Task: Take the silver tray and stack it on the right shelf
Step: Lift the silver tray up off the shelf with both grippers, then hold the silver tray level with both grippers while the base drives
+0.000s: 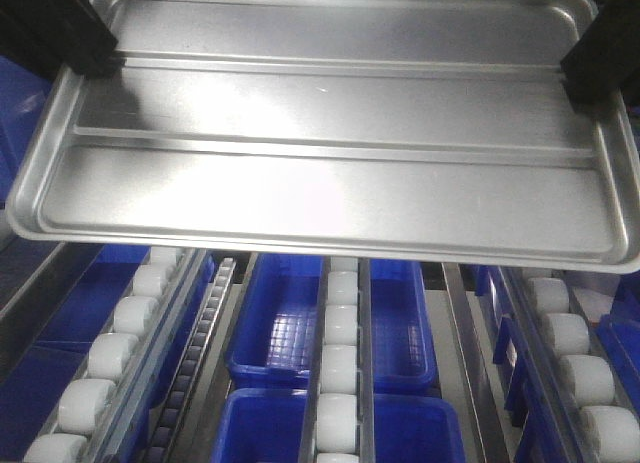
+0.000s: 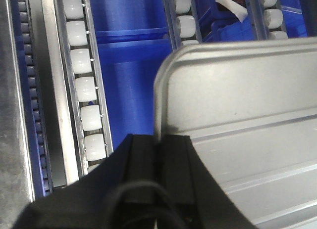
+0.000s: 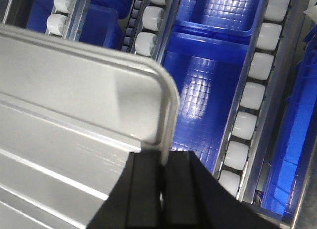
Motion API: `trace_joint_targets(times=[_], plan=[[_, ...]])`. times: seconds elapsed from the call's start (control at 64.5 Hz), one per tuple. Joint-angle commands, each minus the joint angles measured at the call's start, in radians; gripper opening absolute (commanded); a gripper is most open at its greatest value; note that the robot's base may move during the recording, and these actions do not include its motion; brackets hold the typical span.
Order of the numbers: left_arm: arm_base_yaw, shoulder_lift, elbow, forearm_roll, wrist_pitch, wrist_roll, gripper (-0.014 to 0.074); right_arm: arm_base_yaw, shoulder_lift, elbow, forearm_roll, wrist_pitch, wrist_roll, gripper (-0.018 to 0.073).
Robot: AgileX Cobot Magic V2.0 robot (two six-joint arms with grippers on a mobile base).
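The silver tray [image 1: 320, 173] is hovering above the right shelf [image 1: 340, 378].
The left pincer [image 2: 159, 157] and right pincer [image 3: 162, 172] are clamping opposite tray rims.

- My left fingers [image 2: 143, 160] are matte black, flat slabs with squared edges.
- A thin black cable [image 2: 141, 192] loops over the dark housing behind them.
- My right fingers [image 3: 146, 189] match: black, ribbed lengthwise.

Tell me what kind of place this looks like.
Likely a factory or warehouse storage line: a roller-rail shelf of white rollers, blue plastic bins below it, and a silver tray held above.
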Motion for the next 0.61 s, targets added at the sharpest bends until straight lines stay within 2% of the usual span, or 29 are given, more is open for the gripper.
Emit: trace_joint_targets(times=[0.0, 0.59], plan=[[-0.003, -0.018, -0.032, 0.056, -0.016, -0.005, -0.0093, -0.005, -0.019, -0.026, -0.053, -0.014, -0.013, 0.0057], [-0.003, -0.018, -0.032, 0.056, -0.016, -0.005, -0.0093, -0.005, -0.019, -0.026, -0.053, -0.014, -0.013, 0.0057]])
